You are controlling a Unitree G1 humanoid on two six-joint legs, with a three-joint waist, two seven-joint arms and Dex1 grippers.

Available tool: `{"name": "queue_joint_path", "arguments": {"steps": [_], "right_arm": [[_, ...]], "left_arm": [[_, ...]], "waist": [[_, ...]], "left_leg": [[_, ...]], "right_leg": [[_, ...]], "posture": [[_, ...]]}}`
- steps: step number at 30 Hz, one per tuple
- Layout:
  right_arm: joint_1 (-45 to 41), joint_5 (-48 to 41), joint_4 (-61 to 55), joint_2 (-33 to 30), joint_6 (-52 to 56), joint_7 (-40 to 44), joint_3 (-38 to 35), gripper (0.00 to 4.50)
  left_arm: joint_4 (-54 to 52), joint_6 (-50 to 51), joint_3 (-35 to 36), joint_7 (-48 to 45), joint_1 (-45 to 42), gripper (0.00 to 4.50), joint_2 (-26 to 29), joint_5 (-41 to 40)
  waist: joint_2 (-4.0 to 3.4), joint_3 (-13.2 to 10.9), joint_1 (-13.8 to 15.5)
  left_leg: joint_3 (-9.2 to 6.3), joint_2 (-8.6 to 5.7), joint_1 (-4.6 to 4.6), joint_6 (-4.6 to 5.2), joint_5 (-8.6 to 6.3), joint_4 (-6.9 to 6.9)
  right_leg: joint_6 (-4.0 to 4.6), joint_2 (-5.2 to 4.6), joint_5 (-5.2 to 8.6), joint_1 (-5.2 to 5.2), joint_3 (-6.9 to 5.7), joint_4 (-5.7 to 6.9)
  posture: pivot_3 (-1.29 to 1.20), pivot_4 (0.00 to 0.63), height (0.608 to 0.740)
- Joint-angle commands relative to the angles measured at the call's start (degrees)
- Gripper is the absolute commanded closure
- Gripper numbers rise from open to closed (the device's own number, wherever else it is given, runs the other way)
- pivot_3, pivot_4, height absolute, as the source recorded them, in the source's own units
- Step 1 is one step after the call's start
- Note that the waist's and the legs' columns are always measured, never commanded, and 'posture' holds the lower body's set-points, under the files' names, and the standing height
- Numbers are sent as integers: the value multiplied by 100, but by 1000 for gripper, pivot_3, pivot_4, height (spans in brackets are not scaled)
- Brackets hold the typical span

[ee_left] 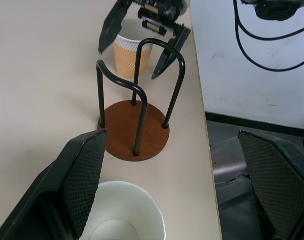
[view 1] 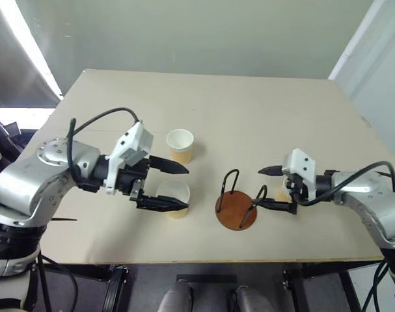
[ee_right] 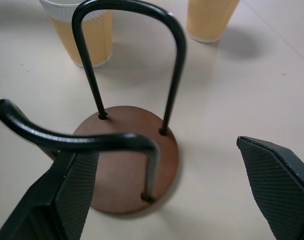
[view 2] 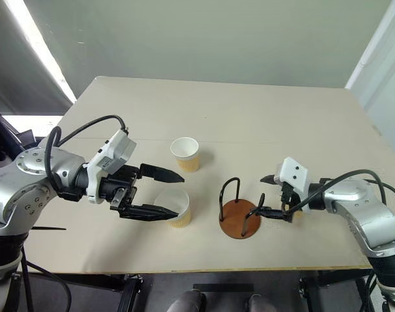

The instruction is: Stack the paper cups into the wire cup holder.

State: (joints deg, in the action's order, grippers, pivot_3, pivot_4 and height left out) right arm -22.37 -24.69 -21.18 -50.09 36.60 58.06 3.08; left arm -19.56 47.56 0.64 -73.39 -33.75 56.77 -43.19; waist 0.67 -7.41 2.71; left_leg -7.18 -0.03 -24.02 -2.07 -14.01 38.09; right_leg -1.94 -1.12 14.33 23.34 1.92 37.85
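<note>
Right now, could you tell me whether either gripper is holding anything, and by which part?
Nothing is held. The left gripper stands open above a cup; the right gripper is open beside the holder.

A bare test room or lab, by its looks. A plain beige desk [view 1: 262, 110] stands before blank grey-green walls [view 1: 204, 32]. A bright light strip [view 1: 31, 45] runs at ten o'clock.

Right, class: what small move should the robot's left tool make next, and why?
Probably lower the open left tool towards the nearest paper cup. Its open fingers are still above that upright cup, and the wire cup holder beside it is empty, so a grip seems to come before any lifting.
</note>
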Motion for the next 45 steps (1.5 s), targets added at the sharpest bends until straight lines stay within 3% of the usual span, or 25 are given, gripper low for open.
{"name": "queue_joint_path", "arguments": {"steps": [1, 14, 24, 36, 45], "right_arm": [[-44, -241, -257, -254, 81, 140, -437, 27], [-611, -1479, -636, -647, 957, 247, -1188, 27], [-1052, -1779, -421, -1077, 1153, 479, -1220, 27], [-1324, -2149, -420, -1208, 1446, 527, -1181, 27], [-1514, -2166, -291, -1322, 1471, 758, -1001, 27]], "left_arm": [[-99, -130, 125, -5, -38, 0, 42, 9], [-354, -961, 178, 170, 371, 0, 463, 856], [-713, -951, 466, 400, 450, 0, 410, 723], [-1213, -2081, 472, 327, 1417, 0, 942, 1770], [-1381, -1946, 29, 633, 1247, 0, 1001, 2305]], "waist": [[0, 0, 0], [0, 0, -14], [-1, -1, -27], [-4, -1, -59], [-4, -1, -58]], "left_leg": [[0, 0, 1, 0, 0, 0], [-1, -1, 1, 0, 1, -1], [-1, -1, 0, 1, 0, -3], [-3, -1, 0, 7, -4, -4], [-4, 0, 0, 8, -8, -6]], "right_leg": [[0, 0, 0, 0, 0, 0], [0, 2, 1, 0, 0, -2], [0, 1, 1, 2, 1, -2], [3, 2, 2, 4, 2, -2], [11, 1, 7, 6, -1, 3]], "posture": [[0, 150, 740], [0, 150, 740], [0, 150, 740], [0, 150, 740], [0, 150, 740]]}}
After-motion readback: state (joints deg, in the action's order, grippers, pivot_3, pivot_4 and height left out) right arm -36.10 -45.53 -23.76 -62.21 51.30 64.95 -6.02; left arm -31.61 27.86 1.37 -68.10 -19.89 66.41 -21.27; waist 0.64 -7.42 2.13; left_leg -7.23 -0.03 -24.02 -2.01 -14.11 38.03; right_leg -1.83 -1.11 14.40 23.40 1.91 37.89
